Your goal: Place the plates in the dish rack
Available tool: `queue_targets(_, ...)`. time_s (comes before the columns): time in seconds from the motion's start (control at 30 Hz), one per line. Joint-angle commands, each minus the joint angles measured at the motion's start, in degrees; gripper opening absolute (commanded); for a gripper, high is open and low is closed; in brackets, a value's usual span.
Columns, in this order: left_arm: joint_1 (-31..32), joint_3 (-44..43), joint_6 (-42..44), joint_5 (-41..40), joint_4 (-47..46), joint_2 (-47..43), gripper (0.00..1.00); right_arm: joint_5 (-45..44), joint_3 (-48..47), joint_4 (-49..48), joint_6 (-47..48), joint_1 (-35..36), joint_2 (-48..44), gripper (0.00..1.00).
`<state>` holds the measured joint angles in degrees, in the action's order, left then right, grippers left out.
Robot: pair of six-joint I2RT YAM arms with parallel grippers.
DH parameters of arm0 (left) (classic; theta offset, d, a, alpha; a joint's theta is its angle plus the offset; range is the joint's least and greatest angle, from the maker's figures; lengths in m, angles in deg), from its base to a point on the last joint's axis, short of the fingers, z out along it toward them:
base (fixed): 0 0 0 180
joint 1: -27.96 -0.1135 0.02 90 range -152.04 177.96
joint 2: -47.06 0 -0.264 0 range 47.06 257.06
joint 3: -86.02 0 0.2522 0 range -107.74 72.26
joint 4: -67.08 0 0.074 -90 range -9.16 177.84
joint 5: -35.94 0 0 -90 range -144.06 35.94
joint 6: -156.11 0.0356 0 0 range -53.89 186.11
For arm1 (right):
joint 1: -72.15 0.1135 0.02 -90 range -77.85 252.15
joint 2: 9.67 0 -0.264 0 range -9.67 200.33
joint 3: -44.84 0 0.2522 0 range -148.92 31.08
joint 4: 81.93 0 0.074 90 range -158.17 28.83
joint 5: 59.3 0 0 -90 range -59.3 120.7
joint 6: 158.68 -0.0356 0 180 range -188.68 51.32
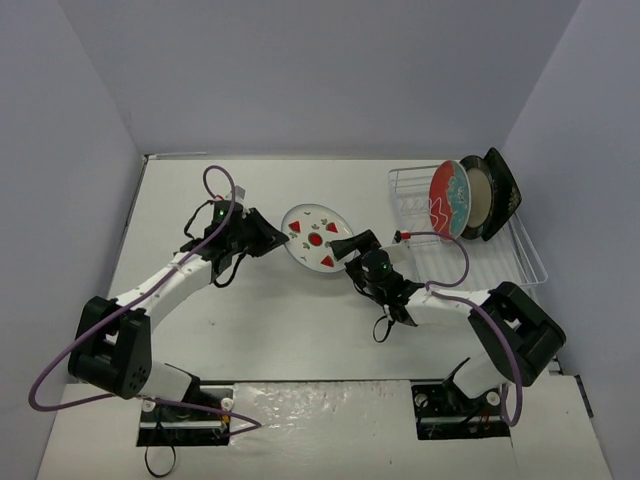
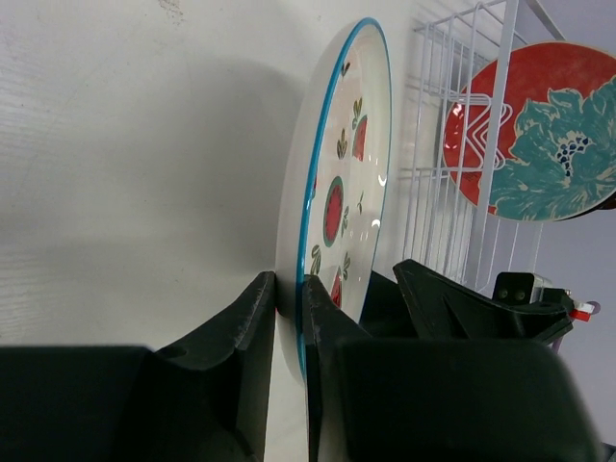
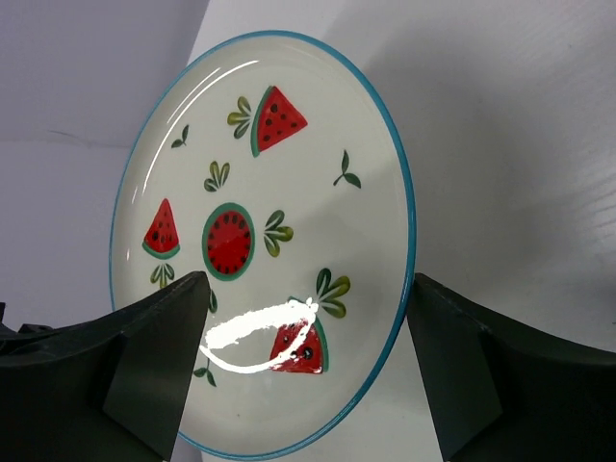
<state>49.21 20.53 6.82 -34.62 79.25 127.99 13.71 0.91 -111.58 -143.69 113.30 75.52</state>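
My left gripper (image 1: 283, 236) is shut on the rim of the white watermelon plate (image 1: 316, 238) and holds it tilted on edge above the table. In the left wrist view the two fingers (image 2: 260, 318) pinch the blue rim of the plate (image 2: 348, 164). My right gripper (image 1: 352, 246) is open at the plate's right edge. In the right wrist view its gripper (image 3: 303, 356) stands wide open before the plate's face (image 3: 269, 212), not touching it. The dish rack (image 1: 500, 250) holds the red-and-teal floral plate (image 1: 447, 197), the black-rimmed beige plate (image 1: 478, 200) and the square black plate (image 1: 504, 188), all upright.
The rack's white wires (image 2: 433, 183) and the floral plate (image 2: 549, 125) show just beyond the held plate in the left wrist view. Grey walls enclose the white table (image 1: 250, 320) on three sides. Purple cables loop off both arms.
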Motion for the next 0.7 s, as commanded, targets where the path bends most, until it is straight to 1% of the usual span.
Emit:
queue_targets(0.0, -0.3, -2.5, -3.3, 3.3, -9.9, -5.2, 0.0, -0.7, -0.2, -9.7, -1.3, -1.4, -1.6, 0.77)
queue_targets(0.3, -0.6, -1.3, -6.2, 5.4, -13.3, -5.5, 0.0, 2.3, 0.8, -15.2, -3.3, -2.5, 0.6, 0.73)
queue_targets(0.47, -0.6, -0.8, -7.1, 7.0, -14.7, -5.9, 0.0, 3.8, 0.6, -17.0, -3.6, -2.9, 1.9, 0.64)
queue_targets(0.6, -0.6, -0.7, -7.0, 6.9, -14.6, -6.7, 0.0, 3.2, 0.9, -17.9, -3.3, -2.9, 1.5, 0.48)
queue_targets(0.67, -0.6, -0.7, -6.8, 6.7, -14.4, -7.1, 0.0, 2.9, 1.3, -19.0, -2.9, -2.9, 1.1, 0.35)
